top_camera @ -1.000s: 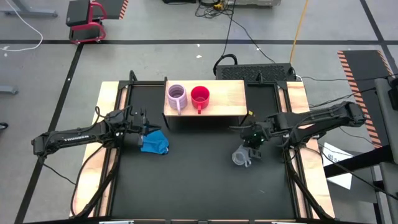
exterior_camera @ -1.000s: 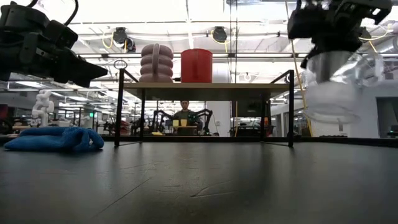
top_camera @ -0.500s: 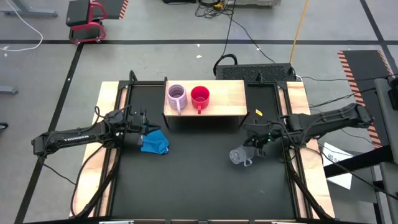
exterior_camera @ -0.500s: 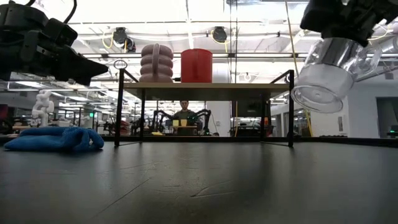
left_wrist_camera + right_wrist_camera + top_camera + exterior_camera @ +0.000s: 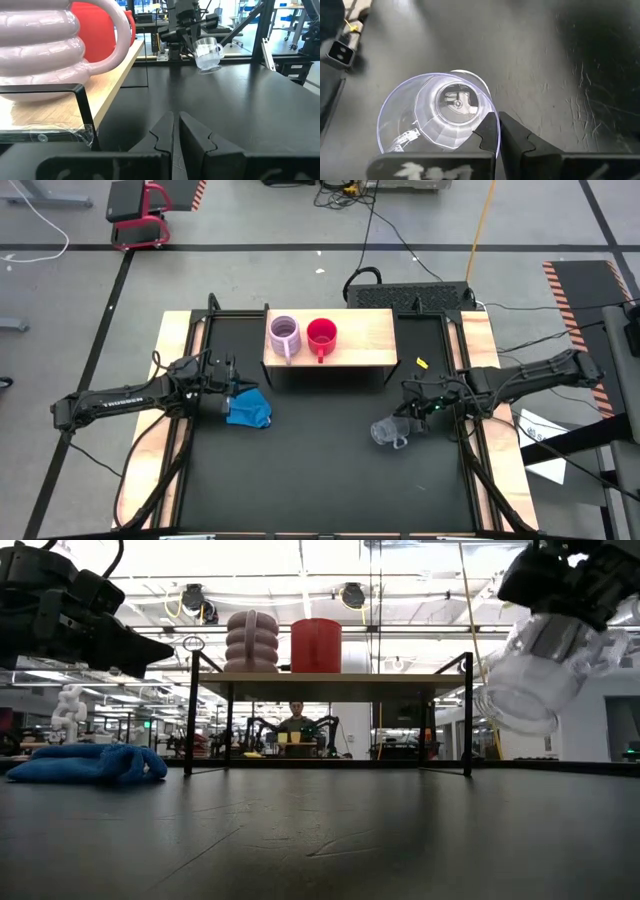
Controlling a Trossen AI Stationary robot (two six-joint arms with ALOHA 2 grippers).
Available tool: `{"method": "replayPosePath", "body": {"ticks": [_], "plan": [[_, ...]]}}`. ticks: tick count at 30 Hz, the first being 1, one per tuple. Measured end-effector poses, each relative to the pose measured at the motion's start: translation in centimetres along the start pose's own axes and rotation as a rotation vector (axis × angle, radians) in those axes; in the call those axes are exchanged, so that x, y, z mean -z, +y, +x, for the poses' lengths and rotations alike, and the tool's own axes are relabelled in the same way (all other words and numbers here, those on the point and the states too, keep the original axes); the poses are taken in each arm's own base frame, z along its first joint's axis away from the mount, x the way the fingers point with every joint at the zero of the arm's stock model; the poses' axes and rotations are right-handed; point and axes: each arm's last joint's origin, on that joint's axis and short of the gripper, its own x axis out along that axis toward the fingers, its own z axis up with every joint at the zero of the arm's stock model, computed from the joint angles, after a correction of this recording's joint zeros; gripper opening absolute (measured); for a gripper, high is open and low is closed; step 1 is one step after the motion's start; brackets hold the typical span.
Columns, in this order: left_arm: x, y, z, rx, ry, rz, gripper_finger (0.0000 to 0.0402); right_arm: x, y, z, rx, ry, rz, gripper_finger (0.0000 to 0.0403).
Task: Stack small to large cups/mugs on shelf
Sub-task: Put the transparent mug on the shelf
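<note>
The clear glass cup (image 5: 386, 431) hangs tilted above the black tabletop on the right, held by my right gripper (image 5: 413, 420), which is shut on it. In the low view the glass cup (image 5: 530, 680) slants with its base down and to the left. The lilac mug (image 5: 284, 336) and the red mug (image 5: 321, 335) stand upright side by side on the left half of the wooden shelf (image 5: 368, 342). My left gripper (image 5: 236, 388) is shut and hovers just above the blue cloth (image 5: 250, 410), touching nothing. My right gripper pinches the glass cup's wall at the rim (image 5: 485, 116), one finger (image 5: 489, 134) inside the cup and the other (image 5: 516, 137) outside. It comes from the table's right, slanting down. The cup is lifted clear and tilted, rim toward the gripper and base lower, toward the left.
The shelf's black metal legs (image 5: 190, 710) stand on the far half of the table, with open room under the board. The right half of the shelf top (image 5: 372, 330) is bare. The blue cloth (image 5: 88, 762) lies on the left of the tabletop. A person sits in the room beyond the table.
My right gripper has drawn back toward the table's right edge and tipped. The glass cup, which hung upright below the fingers, now slants with its base toward the left. It has stayed lifted over about the same spot.
</note>
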Motion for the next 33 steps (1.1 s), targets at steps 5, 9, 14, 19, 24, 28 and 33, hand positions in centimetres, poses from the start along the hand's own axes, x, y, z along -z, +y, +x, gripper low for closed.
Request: {"method": "replayPosePath", "body": {"ticks": [5, 9, 14, 19, 24, 28, 33], "plan": [[0.0, 0.0, 0.0, 0.000, 0.000, 0.000, 0.0031, 1.1, -0.4, 0.6, -0.008, -0.026, 0.003, 0.0000], [0.0, 0.0, 0.0, 0.000, 0.001, 0.000, 0.0031, 2.1, -0.7, 1.0, -0.020, -0.052, 0.012, 0.0000], [0.0, 0.0, 0.0, 0.000, 0.004, -0.001, 0.0031, 3.0, -1.0, 1.3, -0.037, -0.099, 0.022, 0.0000], [0.1, 0.0, 0.0, 0.000, 0.011, 0.006, 0.0031, 3.2, -1.1, 1.2, -0.053, -0.150, 0.017, 0.0000], [0.2, 0.0, 0.0, 0.001, 0.024, 0.017, 0.0031, 3.3, -1.1, 1.3, -0.069, -0.216, -0.018, 0.0000], [0.3, 0.0, 0.0, 0.001, 0.026, 0.016, 0.0031, 2.7, -1.1, 1.1, -0.067, -0.297, -0.038, 0.0000], [0.3, 0.0, 0.0, 0.001, 0.025, 0.022, 0.0031, 0.4, -1.2, -0.1, -0.023, -0.401, -0.070, 0.0000]]}}
